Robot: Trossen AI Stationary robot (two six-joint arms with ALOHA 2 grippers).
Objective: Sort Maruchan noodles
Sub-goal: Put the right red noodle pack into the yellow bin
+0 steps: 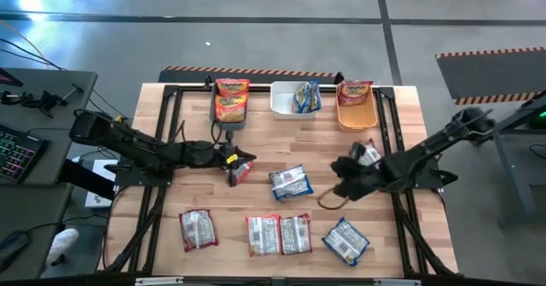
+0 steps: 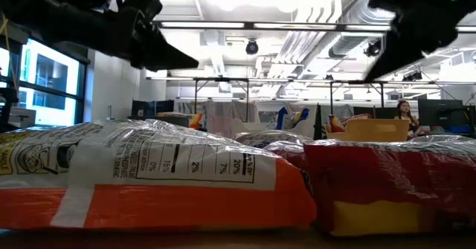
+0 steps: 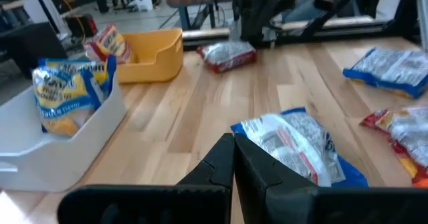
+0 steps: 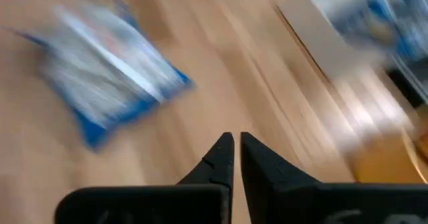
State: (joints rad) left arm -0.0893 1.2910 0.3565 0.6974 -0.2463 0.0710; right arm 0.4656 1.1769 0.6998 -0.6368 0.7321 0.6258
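- I see the left gripper (image 1: 247, 159) just left of frame centre, fingers together and holding nothing, with a red packet (image 1: 241, 172) just below it.
- My right gripper (image 1: 338, 168) sits right of centre, fingers together, empty, beside a blue-edged packet (image 1: 291, 183).
- Four more packets (image 1: 281, 235) lie along the lower table.
- Others sit in the grey bin (image 1: 229, 115), white bin (image 1: 285, 102) and orange bin (image 1: 357, 115) at the top.

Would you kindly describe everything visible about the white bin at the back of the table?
The white bin is a small open-topped rectangular tub, seemingly glossy plastic, standing upright at the table's back edge, between a grey bin and an orange bin. It holds two blue-and-yellow packets leaning against its wall and poking above the rim. Neither arm touches it.
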